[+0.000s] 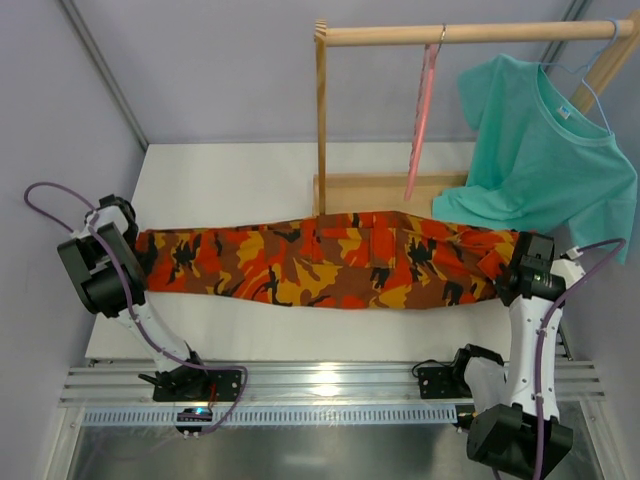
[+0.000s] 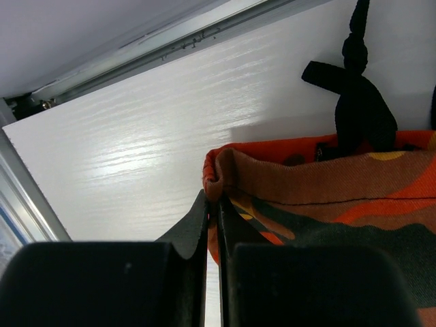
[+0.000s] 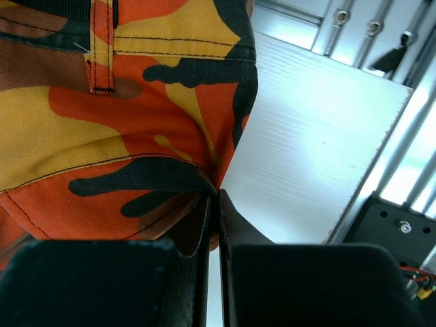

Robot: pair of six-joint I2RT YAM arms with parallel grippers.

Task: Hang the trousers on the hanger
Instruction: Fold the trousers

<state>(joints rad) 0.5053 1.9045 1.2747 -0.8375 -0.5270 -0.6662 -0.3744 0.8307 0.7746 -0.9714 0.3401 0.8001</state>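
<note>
The camouflage trousers [image 1: 320, 260] lie stretched left to right across the white table, folded lengthwise. My left gripper [image 1: 140, 250] is shut on their left end; in the left wrist view the jaws [image 2: 212, 204] pinch a fold of the cloth [image 2: 327, 191], with a knotted black drawstring [image 2: 354, 95] beside it. My right gripper [image 1: 515, 265] is shut on the right end; the right wrist view shows the jaws [image 3: 212, 197] pinching the trousers [image 3: 122, 122] near a belt loop. The pink hanger [image 1: 422, 120] hangs edge-on from the wooden rail [image 1: 470, 33] behind the trousers.
A teal T-shirt [image 1: 545, 150] on a light-blue hanger [image 1: 590, 70] hangs at the right end of the rail. The rack's wooden post [image 1: 321, 120] and base [image 1: 390, 192] stand just behind the trousers. Aluminium rails [image 1: 320, 385] run along the near edge.
</note>
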